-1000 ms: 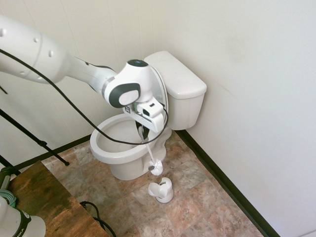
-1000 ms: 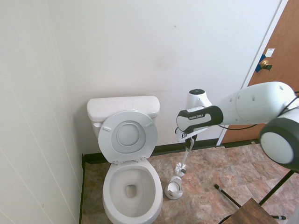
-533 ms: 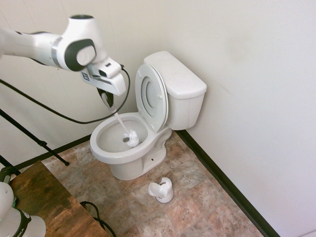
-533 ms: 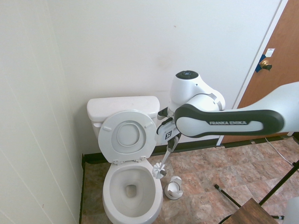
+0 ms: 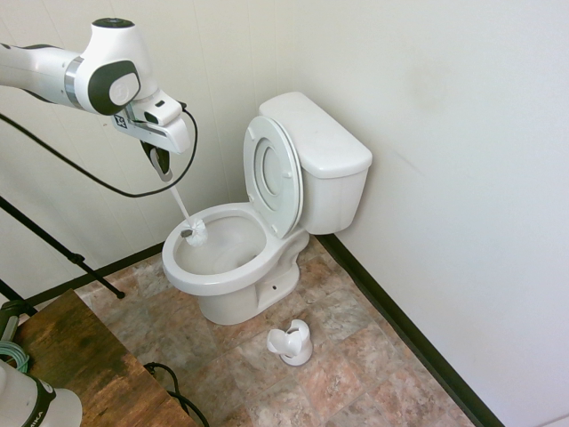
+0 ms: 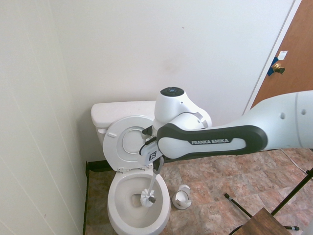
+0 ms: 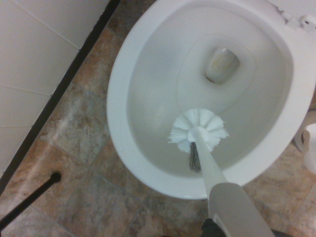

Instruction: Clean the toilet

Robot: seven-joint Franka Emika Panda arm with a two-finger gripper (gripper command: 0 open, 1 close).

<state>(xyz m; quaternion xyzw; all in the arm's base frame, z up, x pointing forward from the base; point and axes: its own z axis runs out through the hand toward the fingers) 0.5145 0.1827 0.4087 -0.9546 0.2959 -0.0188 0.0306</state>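
Observation:
The white toilet [image 5: 324,147] stands against the wall with its lid up and its oval bowl [image 6: 117,198] open. My gripper [image 5: 161,165] hangs over the side of the bowl away from the tank and is shut on the handle of a white toilet brush [image 5: 194,233]. The brush slants down into the bowl. Its bristle head [image 6: 147,197] sits low inside the bowl, close to the inner wall [image 7: 148,106]. In the wrist view the brush head [image 7: 198,131] lies between the drain hole and the near rim.
A small white brush holder [image 5: 292,342] stands on the tiled floor beside the toilet base, also seen as the holder [image 6: 182,197]. A wooden table [image 5: 80,365] is near the toilet's front. Walls close in behind and beside the toilet. A brown door [image 6: 293,73] is off to one side.
The arm has carried the brush from above the holder over to the toilet. In the last half second the brush head moved across the bowl toward the rim away from the tank.

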